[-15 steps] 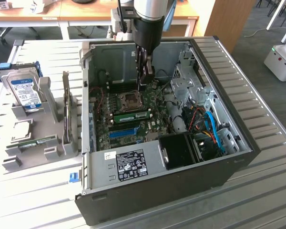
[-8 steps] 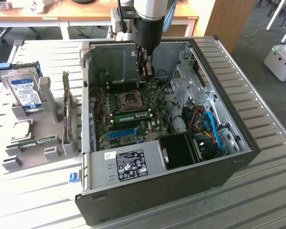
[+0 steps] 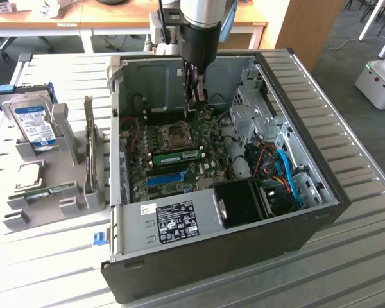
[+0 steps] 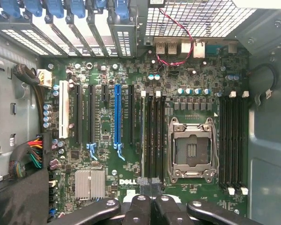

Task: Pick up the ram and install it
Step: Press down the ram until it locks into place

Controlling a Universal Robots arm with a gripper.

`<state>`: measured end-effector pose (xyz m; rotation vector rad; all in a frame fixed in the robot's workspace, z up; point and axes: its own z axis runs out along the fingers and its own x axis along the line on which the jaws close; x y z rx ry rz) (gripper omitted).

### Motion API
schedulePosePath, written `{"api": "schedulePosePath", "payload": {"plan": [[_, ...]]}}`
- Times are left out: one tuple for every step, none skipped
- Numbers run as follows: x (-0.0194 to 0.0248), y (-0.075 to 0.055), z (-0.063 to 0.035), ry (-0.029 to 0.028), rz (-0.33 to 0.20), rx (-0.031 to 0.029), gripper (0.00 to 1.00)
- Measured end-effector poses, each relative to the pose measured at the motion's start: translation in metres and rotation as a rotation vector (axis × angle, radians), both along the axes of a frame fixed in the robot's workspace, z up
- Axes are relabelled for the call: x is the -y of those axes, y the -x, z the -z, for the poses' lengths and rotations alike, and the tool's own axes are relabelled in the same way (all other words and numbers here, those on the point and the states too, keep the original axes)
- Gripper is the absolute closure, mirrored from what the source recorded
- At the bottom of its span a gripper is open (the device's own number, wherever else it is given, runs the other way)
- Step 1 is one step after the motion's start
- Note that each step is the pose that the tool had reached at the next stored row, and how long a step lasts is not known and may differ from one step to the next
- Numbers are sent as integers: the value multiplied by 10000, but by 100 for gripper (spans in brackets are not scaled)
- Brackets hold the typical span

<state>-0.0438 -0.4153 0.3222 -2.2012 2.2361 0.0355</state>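
case (image 3: pixel 147 80): matt sheet metal | motherboard (image 4: pixel 79 70) inside case: glossy PCB | table (image 3: pixel 366 250) under case: ribbed matt metal

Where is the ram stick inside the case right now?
In the exterior view, the ram stands in a slot of the motherboard in the open case, between the CPU socket and the long blue slot.

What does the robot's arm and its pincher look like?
The arm is a shiny silver tube with a black end. Its gripper has thin dark fingers made of black links with round silver bolts.
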Motion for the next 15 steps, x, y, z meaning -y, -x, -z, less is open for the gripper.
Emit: {"api": "schedulePosePath", "payload": {"plan": [[0, 0, 0, 0, 0, 0, 89], [0, 0, 0, -3, 0, 0, 89], [0, -2, 0, -4, 0, 0, 89], [1, -8, 0, -4, -2, 0, 89], [1, -17, 0, -4, -1, 0, 89], [1, -28, 0, -5, 0, -1, 89], [0, -41, 0, -5, 0, -1, 89], [0, -56, 0, -5, 0, 0, 89], [0, -71, 0, -4, 1, 0, 89], [0, -87, 0, -4, 1, -1, 89], [0, -103, 0, -4, 0, 0, 89], [0, -119, 0, -5, 0, 0, 89], [0, -135, 0, -5, 0, 0, 89], [0, -153, 0, -4, 0, -1, 89], [0, -170, 0, -5, 1, 0, 89]]}}
